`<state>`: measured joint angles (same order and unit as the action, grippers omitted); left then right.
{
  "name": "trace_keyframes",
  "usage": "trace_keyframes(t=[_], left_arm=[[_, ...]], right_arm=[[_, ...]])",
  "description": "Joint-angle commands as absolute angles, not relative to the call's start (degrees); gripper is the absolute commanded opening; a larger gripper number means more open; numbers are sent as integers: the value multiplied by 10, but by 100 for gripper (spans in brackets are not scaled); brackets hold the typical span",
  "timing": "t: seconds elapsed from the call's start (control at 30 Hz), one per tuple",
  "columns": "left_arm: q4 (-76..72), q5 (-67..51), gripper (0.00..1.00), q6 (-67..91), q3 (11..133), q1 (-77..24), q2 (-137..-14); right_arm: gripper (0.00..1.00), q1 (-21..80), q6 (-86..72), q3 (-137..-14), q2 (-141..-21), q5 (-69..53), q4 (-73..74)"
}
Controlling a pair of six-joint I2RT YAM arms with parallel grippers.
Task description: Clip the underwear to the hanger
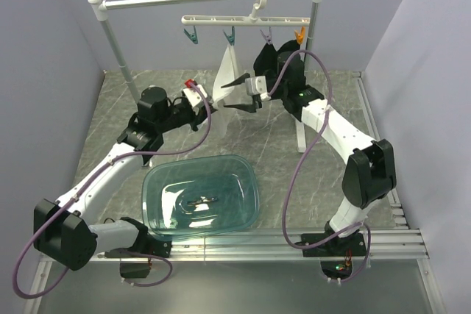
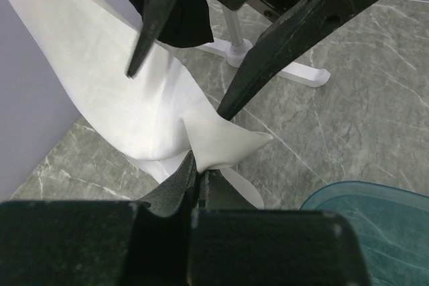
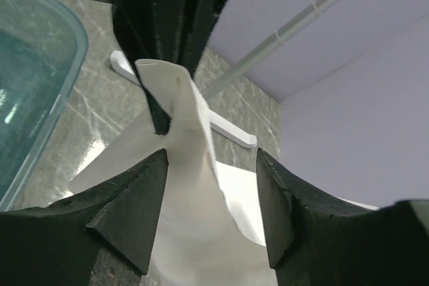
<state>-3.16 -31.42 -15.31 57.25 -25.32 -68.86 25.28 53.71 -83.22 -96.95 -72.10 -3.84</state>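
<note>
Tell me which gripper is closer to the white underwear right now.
Left. The left gripper is shut on a lower corner of the underwear, so it is touching it. The right gripper is open, its jaws standing either side of the hanging fabric without clamping it.

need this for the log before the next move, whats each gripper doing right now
left gripper: closed on a corner of the underwear
right gripper: open, fingers either side of the underwear
</note>
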Motion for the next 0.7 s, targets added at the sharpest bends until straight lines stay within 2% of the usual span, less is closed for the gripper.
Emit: trace_keyframes(t=[0.0,0.13,0.47,0.57,0.67], left_arm=[[-45,-331,0,-155,602,-246,-687],[-52,-337,0,-138,605,-235,-690],[-56,-372,0,-150,598,-225,-693],[-56,-377,0,-152,599,-225,-694],[-61,-378,0,-152,595,-225,-693]], right_arm=[[62,262,596,-869,-974,-744,29],[60,271,605,-874,-977,-748,47],[55,282,520,-883,-995,-751,-34],[48,284,490,-889,-998,-751,-57],[35,284,467,-889,-1003,-746,-80]])
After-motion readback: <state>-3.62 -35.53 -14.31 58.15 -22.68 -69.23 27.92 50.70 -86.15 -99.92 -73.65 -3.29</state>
